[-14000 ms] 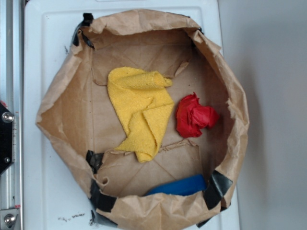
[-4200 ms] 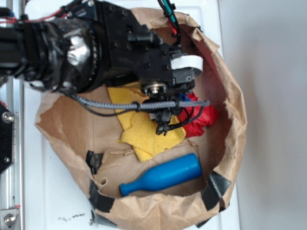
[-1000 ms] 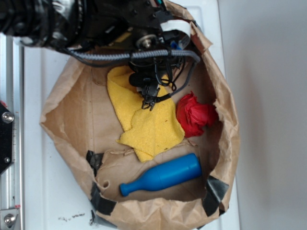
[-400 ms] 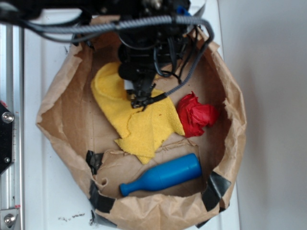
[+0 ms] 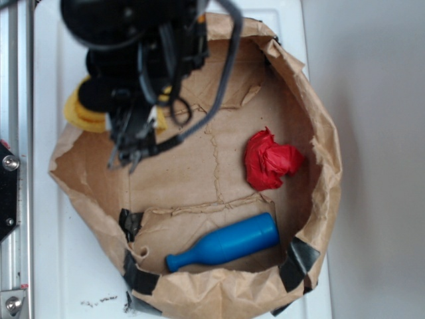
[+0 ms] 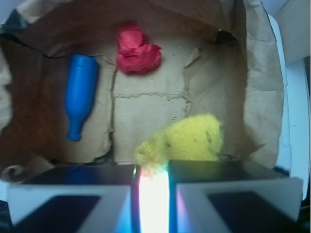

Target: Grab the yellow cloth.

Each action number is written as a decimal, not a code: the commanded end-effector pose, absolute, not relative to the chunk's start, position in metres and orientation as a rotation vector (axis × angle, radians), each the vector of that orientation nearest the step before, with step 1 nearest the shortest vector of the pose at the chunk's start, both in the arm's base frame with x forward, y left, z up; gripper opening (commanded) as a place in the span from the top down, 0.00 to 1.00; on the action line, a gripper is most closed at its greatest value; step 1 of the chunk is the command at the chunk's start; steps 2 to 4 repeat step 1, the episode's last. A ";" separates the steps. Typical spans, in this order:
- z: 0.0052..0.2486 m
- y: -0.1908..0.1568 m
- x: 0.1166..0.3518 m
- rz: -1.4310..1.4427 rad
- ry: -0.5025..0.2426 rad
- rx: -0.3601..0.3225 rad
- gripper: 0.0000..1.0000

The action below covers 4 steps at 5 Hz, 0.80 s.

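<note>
Exterior view looks straight down on a white counter (image 5: 60, 266) carrying a brown paper bag (image 5: 325, 166) rolled down into a wide, open bowl, with black tape patches along its rim at 5, 7 and 11 o'clock. The black arm (image 5: 133, 33) enters from the top and hangs over the bag's rim at about 10 o'clock, blurred, with cables looping down into the bag. Its fingers (image 5: 129, 149) point toward the bag's floor. The cloth (image 5: 83, 113) shows as a yellow bunch at the arm's left side, right at the bag's 10 o'clock edge and off the floor. A blue bottle (image 5: 226, 242) lies on its side at 6 o'clock, neck pointing toward 8 o'clock. A red wad (image 5: 269, 159) sits at 3 o'clock on the floor, well apart from the cloth and near the bottle's base.

Wrist view shows the fingers (image 6: 153, 204) pressed close together on the cloth (image 6: 187, 143), which bulges out above them, hanging over the bag's floor. The bottle (image 6: 80, 94) sits at 10 o'clock there and the wad (image 6: 136, 48) at 12 o'clock, both resting on the bag (image 6: 257, 73).
</note>
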State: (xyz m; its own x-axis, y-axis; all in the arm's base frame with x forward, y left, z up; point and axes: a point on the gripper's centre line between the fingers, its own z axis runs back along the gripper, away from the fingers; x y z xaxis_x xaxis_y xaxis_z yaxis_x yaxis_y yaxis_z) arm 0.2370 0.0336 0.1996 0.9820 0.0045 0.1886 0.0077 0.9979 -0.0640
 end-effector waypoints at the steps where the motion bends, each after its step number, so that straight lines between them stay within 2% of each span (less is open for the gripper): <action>1: 0.236 0.025 0.249 0.018 -0.276 -0.059 1.00; 4: 0.236 0.025 0.249 0.018 -0.276 -0.059 1.00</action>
